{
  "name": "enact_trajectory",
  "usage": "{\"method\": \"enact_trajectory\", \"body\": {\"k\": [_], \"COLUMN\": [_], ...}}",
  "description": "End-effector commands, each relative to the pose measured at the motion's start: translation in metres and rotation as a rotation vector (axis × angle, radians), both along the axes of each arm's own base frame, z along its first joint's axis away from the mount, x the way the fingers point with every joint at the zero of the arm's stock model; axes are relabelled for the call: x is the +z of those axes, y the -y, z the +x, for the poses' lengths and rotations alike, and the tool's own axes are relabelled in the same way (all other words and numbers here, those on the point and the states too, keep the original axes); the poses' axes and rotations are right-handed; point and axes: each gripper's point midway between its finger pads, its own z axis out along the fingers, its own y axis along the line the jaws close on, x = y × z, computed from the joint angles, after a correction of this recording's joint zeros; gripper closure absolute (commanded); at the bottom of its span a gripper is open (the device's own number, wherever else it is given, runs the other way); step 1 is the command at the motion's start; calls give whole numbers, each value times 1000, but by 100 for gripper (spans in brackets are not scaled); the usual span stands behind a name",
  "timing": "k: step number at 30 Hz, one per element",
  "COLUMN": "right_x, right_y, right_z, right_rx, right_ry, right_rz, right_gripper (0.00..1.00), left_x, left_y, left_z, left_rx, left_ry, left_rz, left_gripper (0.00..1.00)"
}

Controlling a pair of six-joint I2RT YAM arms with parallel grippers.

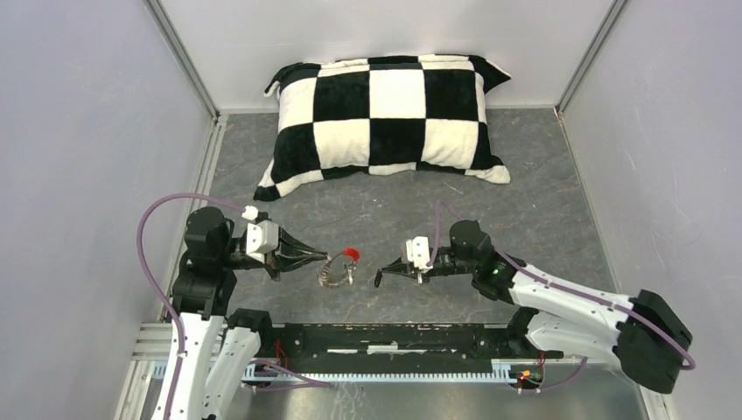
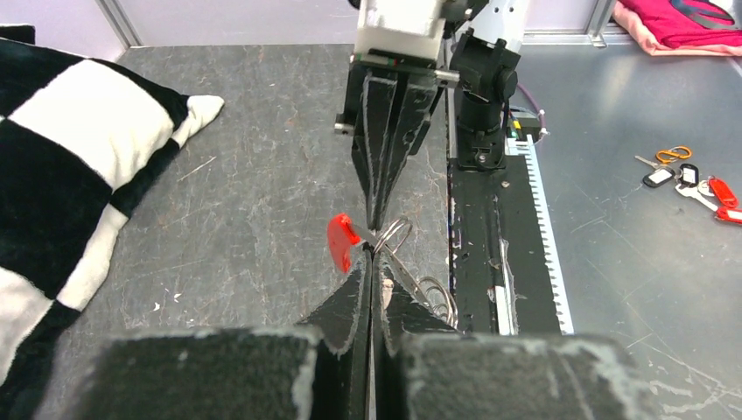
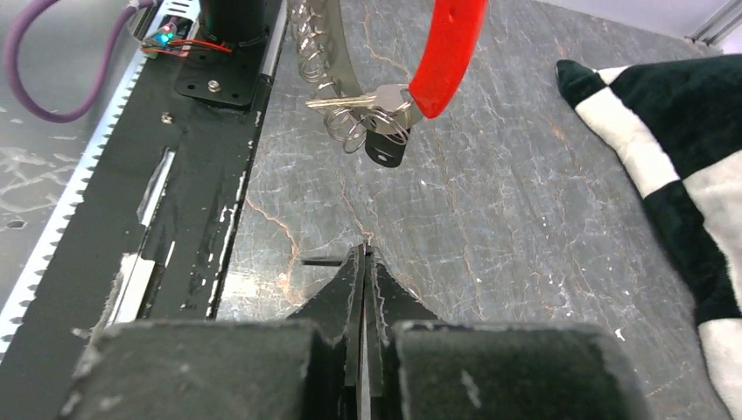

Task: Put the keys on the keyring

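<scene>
Silvery keyring (image 3: 313,54) is pinched in my left tool (image 2: 372,258), a black-headed key (image 3: 385,151) hanging from it; my right tool (image 3: 363,254) is pressed together on something small and black, nearby.

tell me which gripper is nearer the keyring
Left. The left gripper is shut on the keyring, pinching it at its fingertips. The right gripper is shut on something small and black, off to the ring's other side with a clear gap between them.
</scene>
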Motion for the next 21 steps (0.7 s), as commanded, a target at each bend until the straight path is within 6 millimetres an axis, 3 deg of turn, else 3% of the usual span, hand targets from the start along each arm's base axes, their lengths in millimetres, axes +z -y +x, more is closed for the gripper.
{"method": "enact_trajectory", "body": {"k": [1, 11, 21], "right_x": [29, 112, 147], "right_y": [5, -9, -34], "right_z": [-2, -7, -9], "right_rx": [-15, 39, 125], "right_ry": [63, 257, 389], "right_rz": [-5, 102, 116], "right_gripper": [100, 100, 100], "left_x": [-1, -12, -7], "left_y": [0, 0, 1], "left_z": [1, -8, -7], "left_rx": [9, -14, -29], "left_ry": [-34, -39, -79], "left_rz": [-5, 0, -6], "left_gripper": [98, 98, 98]}}
